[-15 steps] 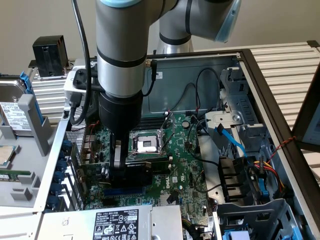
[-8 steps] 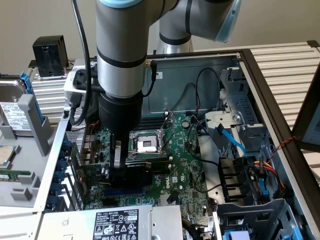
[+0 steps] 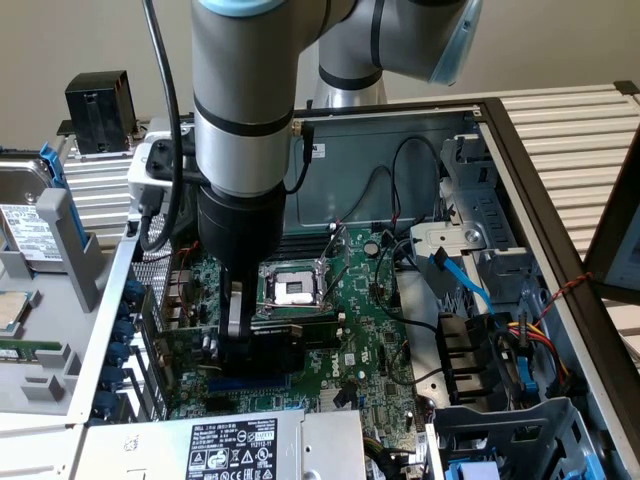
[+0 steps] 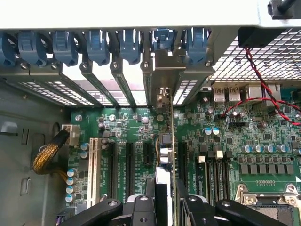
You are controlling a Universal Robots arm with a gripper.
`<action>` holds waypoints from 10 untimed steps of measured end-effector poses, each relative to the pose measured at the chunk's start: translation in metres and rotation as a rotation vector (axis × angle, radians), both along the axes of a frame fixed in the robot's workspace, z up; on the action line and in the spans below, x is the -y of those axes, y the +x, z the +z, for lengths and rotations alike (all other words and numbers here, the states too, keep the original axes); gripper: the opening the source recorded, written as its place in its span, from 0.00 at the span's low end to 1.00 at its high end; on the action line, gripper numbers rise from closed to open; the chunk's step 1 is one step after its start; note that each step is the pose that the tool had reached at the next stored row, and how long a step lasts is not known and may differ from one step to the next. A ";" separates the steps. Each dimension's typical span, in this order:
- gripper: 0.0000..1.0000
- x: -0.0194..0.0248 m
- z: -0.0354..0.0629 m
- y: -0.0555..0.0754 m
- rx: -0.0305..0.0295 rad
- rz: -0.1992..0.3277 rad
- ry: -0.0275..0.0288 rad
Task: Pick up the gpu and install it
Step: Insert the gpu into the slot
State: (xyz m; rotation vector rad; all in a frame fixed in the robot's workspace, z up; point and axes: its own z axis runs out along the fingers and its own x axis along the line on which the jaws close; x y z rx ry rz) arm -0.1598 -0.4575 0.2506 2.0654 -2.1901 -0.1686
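**Item:** gpu (image 3: 292,335). Short card with a black shroud on a green board. It stands on edge low over the motherboard (image 3: 375,330), just beside the CPU socket (image 3: 296,288) on the side toward the power supply (image 3: 240,440). In the wrist view it runs edge-on (image 4: 165,143), with its metal bracket (image 4: 164,70) up against the rear slot covers (image 4: 94,80). Whether its connector sits in a slot cannot be told.

**Holder:** end effector (image 3: 250,345), clenched on the gpu with a finger against each face of the card; seen from above at (image 4: 165,200).

**Step in hand (judged):** seating the card.
- Hold the card upright and parallel to the black slots (image 4: 128,162).
- Line the bracket up with its rear opening.
- Press straight down and evenly, since a tilt would likely bind the connector.

**Surroundings:**
- white slot (image 4: 93,165)
- blue latches (image 4: 99,44) along the rear wall
- braided cable (image 4: 47,157), well apart from the card
- red-and-black wire (image 4: 263,89) over the port side, apart from the card
- blue cable (image 3: 465,280) toward the drive bays, at the exterior view's right
- loose drive (image 3: 30,230) outside the case, at the exterior view's left

**In the way (judged):** small capacitors (image 4: 165,153) stand close along the card's line, and neighbouring slots are near on both sides.
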 end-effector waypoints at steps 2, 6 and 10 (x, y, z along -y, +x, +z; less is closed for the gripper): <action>0.27 0.0000 -0.0001 0.000 -0.0004 0.000 -0.0009; 0.27 0.0000 -0.0011 0.000 -0.0003 0.000 -0.0013; 0.27 -0.0002 -0.0014 -0.001 -0.0001 0.000 -0.0014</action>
